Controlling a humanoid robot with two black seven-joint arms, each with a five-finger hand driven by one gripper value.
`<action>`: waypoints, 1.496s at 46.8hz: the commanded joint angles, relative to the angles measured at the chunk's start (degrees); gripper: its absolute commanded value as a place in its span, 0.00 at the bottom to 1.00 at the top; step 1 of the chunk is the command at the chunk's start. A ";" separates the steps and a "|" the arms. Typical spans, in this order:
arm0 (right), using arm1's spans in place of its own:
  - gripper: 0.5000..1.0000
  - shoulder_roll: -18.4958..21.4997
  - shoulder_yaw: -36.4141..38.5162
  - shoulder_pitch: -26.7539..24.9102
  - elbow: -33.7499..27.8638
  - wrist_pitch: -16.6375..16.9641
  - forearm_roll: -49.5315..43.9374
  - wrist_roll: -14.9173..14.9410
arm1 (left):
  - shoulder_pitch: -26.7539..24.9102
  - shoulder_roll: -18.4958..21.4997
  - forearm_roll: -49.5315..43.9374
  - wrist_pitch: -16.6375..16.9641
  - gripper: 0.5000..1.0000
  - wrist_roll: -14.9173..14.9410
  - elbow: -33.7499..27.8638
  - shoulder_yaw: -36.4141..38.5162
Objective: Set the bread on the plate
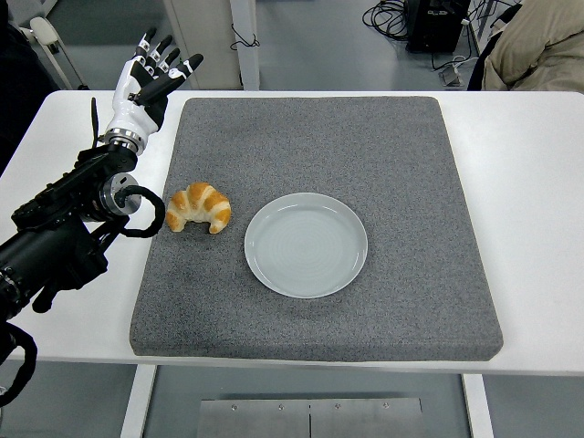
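L hand [146, 80] fingers spread, holds nothing; bread [199, 208] nearer the robot, untouched beside plate [306, 245], prob pre-reach

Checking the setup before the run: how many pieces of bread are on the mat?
1. A single croissant lies on the grey mat, near its left edge and just left of the empty plate, not touching it. Nothing in view could hide another.

Left robot hand [146, 80] hovers with fingers spread over the desk's [529, 182] far-left corner; croissant [198, 207] sits just left of the plate [306, 245] (both on the grey mat [365, 146]).
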 commanded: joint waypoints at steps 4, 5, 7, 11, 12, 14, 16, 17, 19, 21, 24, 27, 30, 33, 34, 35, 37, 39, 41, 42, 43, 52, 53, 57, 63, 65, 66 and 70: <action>1.00 0.00 0.00 -0.07 0.01 0.01 0.00 0.00 | -1.98 2.36 0.07 3.15 0.94 0.09 -2.19 5.76; 1.00 0.00 0.00 -0.07 0.01 0.01 0.00 0.00 | -2.07 2.80 0.07 3.15 0.94 0.18 -2.54 6.37; 1.00 0.00 0.00 -0.06 0.01 0.01 0.00 0.00 | -2.16 3.42 0.07 3.33 0.94 0.53 -3.16 7.61; 1.00 0.00 0.00 -0.07 0.01 0.01 0.00 0.00 | -2.77 5.44 0.25 3.77 0.94 2.28 -5.35 9.89; 1.00 0.00 0.00 -0.07 0.01 0.01 0.00 0.00 | -2.95 6.14 0.34 3.85 0.94 2.81 -6.23 10.59; 1.00 0.00 0.00 -0.06 0.01 0.01 0.00 0.00 | -3.39 7.63 0.43 4.12 0.94 4.21 -8.77 12.35; 1.00 0.00 0.00 -0.06 0.01 0.01 0.00 0.00 | -4.00 9.65 0.51 5.08 0.94 5.18 -11.93 14.28; 1.00 0.00 0.00 0.02 0.01 0.01 0.00 0.00 | -4.44 10.71 0.51 5.70 0.94 5.45 -13.51 15.25; 1.00 0.00 0.00 -0.07 0.01 0.01 0.00 0.00 | -5.32 12.82 0.95 6.84 0.94 5.63 -16.68 16.92; 1.00 0.00 0.00 0.02 0.01 0.01 0.00 0.00 | -6.20 14.58 1.74 7.98 0.94 5.71 -19.84 18.41; 1.00 0.00 0.00 0.02 0.01 0.01 0.00 0.00 | -7.34 16.86 3.15 9.39 0.94 5.80 -23.54 19.74; 1.00 0.00 0.00 0.02 0.01 0.01 0.00 0.00 | -8.22 18.62 5.08 9.57 0.94 6.42 -25.83 20.88; 1.00 0.00 0.00 -0.06 0.01 0.01 0.00 0.00 | -9.01 19.94 7.71 9.57 0.94 7.56 -27.59 21.93; 1.00 0.00 0.00 -0.07 0.01 0.01 0.00 0.00 | -9.63 21.09 11.84 9.22 0.94 8.53 -28.65 23.60; 1.00 0.00 0.00 0.02 0.01 0.01 0.00 0.00 | -9.89 21.18 13.68 9.13 0.94 8.61 -28.65 24.39; 1.00 0.00 0.08 -0.06 0.01 0.01 0.00 0.00 | -10.15 21.27 15.79 9.04 0.94 8.62 -28.65 25.09; 1.00 0.00 0.00 -0.07 0.01 0.01 0.00 0.00 | -10.94 21.27 20.36 8.87 0.94 8.70 -28.65 26.15; 1.00 0.00 0.00 -0.07 0.01 0.01 0.00 0.00 | -11.21 21.35 23.79 8.60 0.93 8.79 -28.65 26.51; 1.00 0.00 0.00 0.02 0.01 0.01 0.00 0.00 | -11.21 21.44 26.34 8.25 0.93 8.88 -28.65 26.60; 1.00 0.00 0.00 0.02 0.01 0.01 0.00 0.00 | -11.30 21.44 27.22 8.08 0.93 9.05 -28.65 26.68; 1.00 0.00 0.00 -0.06 0.01 0.01 0.00 0.00 | -11.30 21.53 28.10 7.81 0.93 9.32 -28.65 26.60; 1.00 0.00 0.00 -0.06 0.01 0.01 -0.09 0.00 | -11.56 23.90 35.13 1.84 0.94 11.16 -28.82 27.38; 1.00 0.00 0.00 -0.07 0.01 0.01 -0.09 0.00 | -11.65 24.08 36.01 1.40 0.93 11.16 -28.82 27.73; 1.00 0.00 0.00 -0.07 0.01 0.01 0.00 0.00 | -12.18 24.95 38.30 0.78 0.93 11.25 -28.82 28.96; 1.00 0.00 0.00 0.02 -0.07 0.01 0.00 0.00 | -13.14 25.57 41.11 0.34 0.93 11.25 -28.82 32.13; 1.00 0.00 0.00 -0.06 0.01 0.01 0.00 0.00 | -13.32 25.66 42.34 0.34 0.93 11.25 -28.82 32.83; 1.00 0.00 0.00 0.02 0.01 0.01 0.00 0.00 | -13.32 25.66 42.96 0.34 0.93 11.25 -28.82 33.10; 1.00 0.00 0.00 -0.07 0.01 0.01 0.00 0.00 | -13.41 26.19 44.98 0.08 0.93 11.08 -29.17 33.45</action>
